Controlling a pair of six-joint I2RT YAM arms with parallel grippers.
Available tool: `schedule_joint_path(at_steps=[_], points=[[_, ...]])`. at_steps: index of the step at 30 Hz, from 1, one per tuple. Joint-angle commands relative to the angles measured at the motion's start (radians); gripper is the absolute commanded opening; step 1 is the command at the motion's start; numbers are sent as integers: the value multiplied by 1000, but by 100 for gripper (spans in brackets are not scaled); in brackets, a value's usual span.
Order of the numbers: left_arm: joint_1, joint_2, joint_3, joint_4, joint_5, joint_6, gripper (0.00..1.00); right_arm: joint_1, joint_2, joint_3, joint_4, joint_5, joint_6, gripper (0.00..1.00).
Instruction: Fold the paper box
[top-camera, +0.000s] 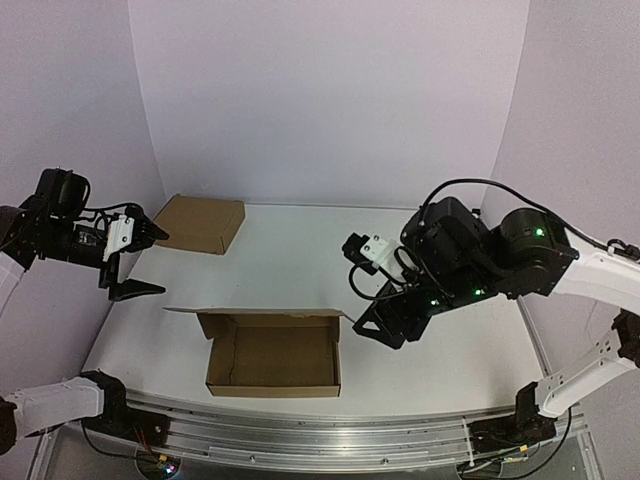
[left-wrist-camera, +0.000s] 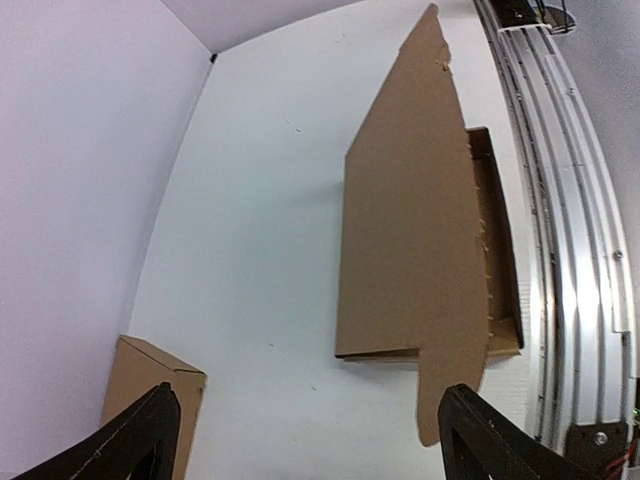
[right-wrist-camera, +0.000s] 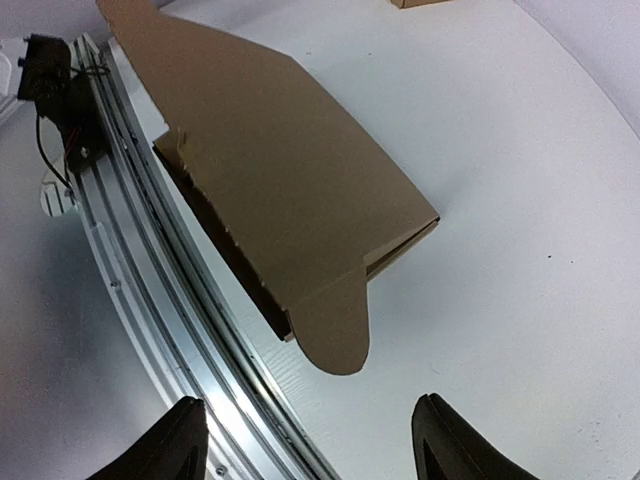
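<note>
Brown cardboard paper box (top-camera: 272, 355), middle of the near edge of the desk (top-camera: 300, 250): tray walls formed, lid panel (left-wrist-camera: 410, 230) upright, closing outstanding; left tool (top-camera: 135, 260) and right tool (top-camera: 366, 290) both spread, holding nothing.

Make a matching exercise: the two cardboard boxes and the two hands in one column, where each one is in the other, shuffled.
1 paper box
2 closed box
3 left hand
4 right hand

A shut, far left
B open, right of the paper box
C near edge, lid up
D open, left of the paper box

Pairs: 1-C, 2-A, 3-D, 4-B
</note>
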Motion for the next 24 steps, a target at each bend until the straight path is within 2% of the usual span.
schedule_joint_path(at_steps=[1,6,8,11,13,18,24], points=[[-1,35,21,-266,-53,92,95,83,51,-11,-68,132,-3,75],[-1,-6,-90,-53,-58,62,92,98,100,-56,53,316,-33,76],[-2,7,-119,-42,-82,95,87,98,108,-73,127,354,-44,73],[-1,9,-148,-24,-86,107,75,98,136,-81,165,389,-33,63],[-3,0,-170,9,-77,84,63,98,151,-87,173,419,4,53],[-9,-7,-209,33,-91,36,44,98,166,-90,195,470,73,30],[-16,-6,-195,41,-52,-77,18,98,204,-71,197,471,157,19]])
